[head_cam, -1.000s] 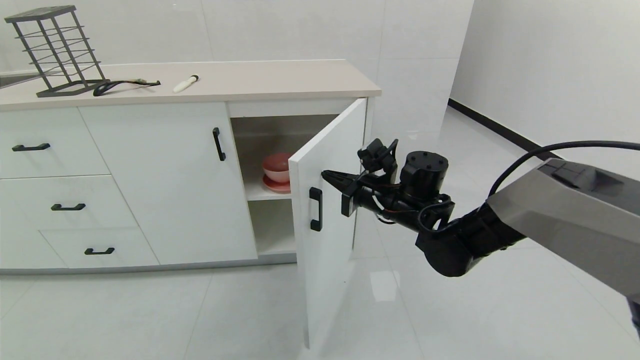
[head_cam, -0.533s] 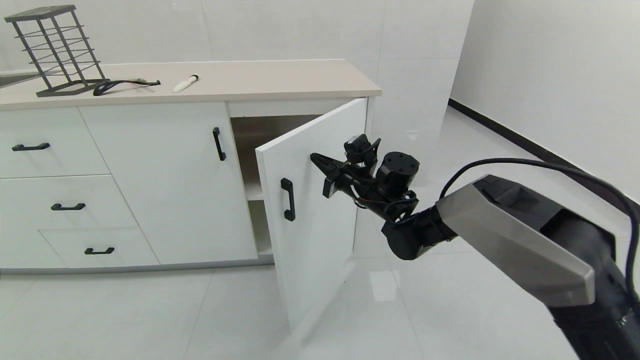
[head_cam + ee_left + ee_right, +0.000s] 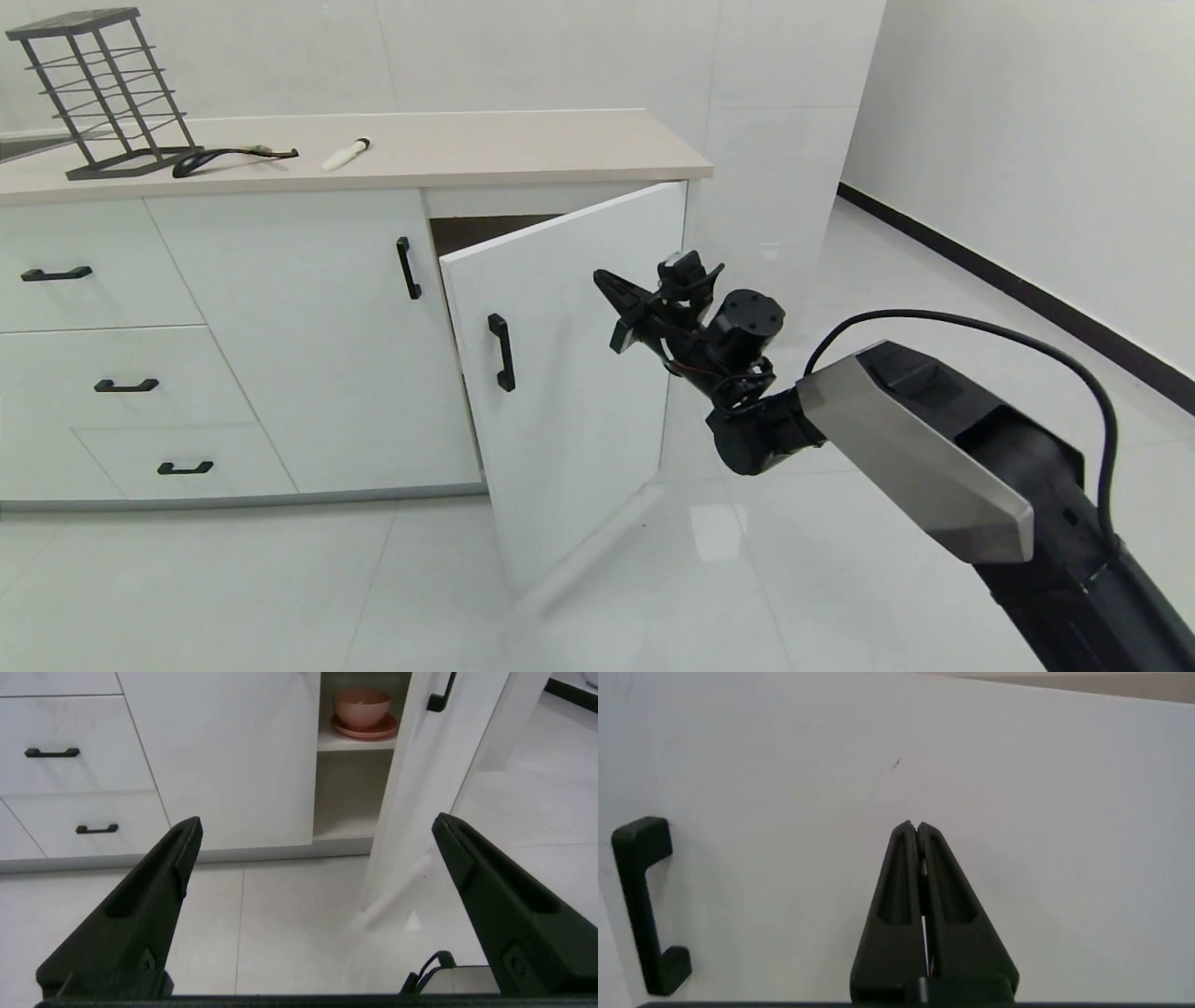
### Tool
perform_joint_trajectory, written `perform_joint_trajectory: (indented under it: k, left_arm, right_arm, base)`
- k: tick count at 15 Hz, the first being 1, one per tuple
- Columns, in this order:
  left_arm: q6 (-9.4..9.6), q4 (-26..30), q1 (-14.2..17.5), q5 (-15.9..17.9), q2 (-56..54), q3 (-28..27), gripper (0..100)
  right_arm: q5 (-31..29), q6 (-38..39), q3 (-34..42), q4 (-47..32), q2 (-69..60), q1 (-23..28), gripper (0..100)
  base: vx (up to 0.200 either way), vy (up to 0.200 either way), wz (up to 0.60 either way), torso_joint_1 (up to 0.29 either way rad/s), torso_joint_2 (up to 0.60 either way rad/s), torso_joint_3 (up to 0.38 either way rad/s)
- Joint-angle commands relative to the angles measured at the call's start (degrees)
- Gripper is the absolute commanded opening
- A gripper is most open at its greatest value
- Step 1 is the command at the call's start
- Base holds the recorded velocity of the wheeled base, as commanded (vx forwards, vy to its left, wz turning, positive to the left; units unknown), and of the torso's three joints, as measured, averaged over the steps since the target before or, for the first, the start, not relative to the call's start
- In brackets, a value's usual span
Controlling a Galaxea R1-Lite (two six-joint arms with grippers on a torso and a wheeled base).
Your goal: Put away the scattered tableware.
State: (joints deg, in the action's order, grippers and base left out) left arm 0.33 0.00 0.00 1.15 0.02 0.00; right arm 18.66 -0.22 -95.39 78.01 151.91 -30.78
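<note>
Countertop (image 3: 523, 149), wire rack (image 3: 98, 93) on it, black utensil (image 3: 219, 157), white utensil (image 3: 345, 154)

No text, label, number or sign can be read on the cabinet door (image 3: 579, 392), countertop (image 3: 523, 149) or drawers (image 3: 56, 373).

Worktop (image 3: 523, 140): rack (image 3: 103, 93) at left end; long-handled utensil (image 3: 233, 156) just right of it; short utensil (image 3: 346, 155) further right. Below: drawers (image 3: 93, 327) left, door (image 3: 569, 392) ajar right. Inside, shelf (image 3: 348, 747): bowl (image 3: 363, 707) on plate (image 3: 366, 732). Right hand (image 3: 605, 280) at door's outer face, right of handle (image 3: 502, 352).
</note>
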Motion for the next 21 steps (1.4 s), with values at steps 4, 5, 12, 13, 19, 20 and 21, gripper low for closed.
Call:
perform_joint_trajectory:
  k: [4,5,12,13,19,20,21]
  left_arm:
    - [0.02,0.0,0.0,0.0,0.1,0.0,100]
    - [0.02,0.0,0.0,0.0,0.1,0.0,100]
    - [0.11,0.0,0.0,0.0,0.1,0.0,100]
    - [0.11,0.0,0.0,0.1,0.1,0.0,100]
    - [0.02,0.0,0.0,0.0,0.1,0.0,100]
    - [-0.07,0.0,0.0,0.0,0.1,0.0,100]
    - [0.02,0.0,0.0,0.0,0.1,0.0,100]
  right_arm:
    - [2.5,0.5,64.3,5.5,-45.4,-1.7,0]
    - [2.7,0.7,76.1,6.6,-53.9,-1.2,0]
    - [5.4,1.9,95.0,-20.8,-118.7,26.4,0]
    - [5.5,1.6,94.8,-28.3,-126.9,27.4,0]
    - [4.3,0.0,95.4,-54.9,-150.7,31.0,0]
    - [1.1,-0.1,95.4,-60.8,-150.9,31.0,0]
    - [-3.8,-0.4,95.4,-68.3,-150.9,31.0,0]
  base:
    - [0.000,0.000,0.00,0.000,0.00,0.000]
    - [0.000,0.200,0.00,0.002,0.00,0.002]
    - [0.143,0.143,0.00,-0.001,0.00,0.001]
    - [0.200,0.000,0.00,0.002,0.01,0.007]
    - [0.000,0.000,0.00,0.000,0.00,0.000]
    - [0.000,0.000,0.00,0.000,0.00,0.000]
    - [0.000,0.200,0.00,0.002,0.01,0.002]
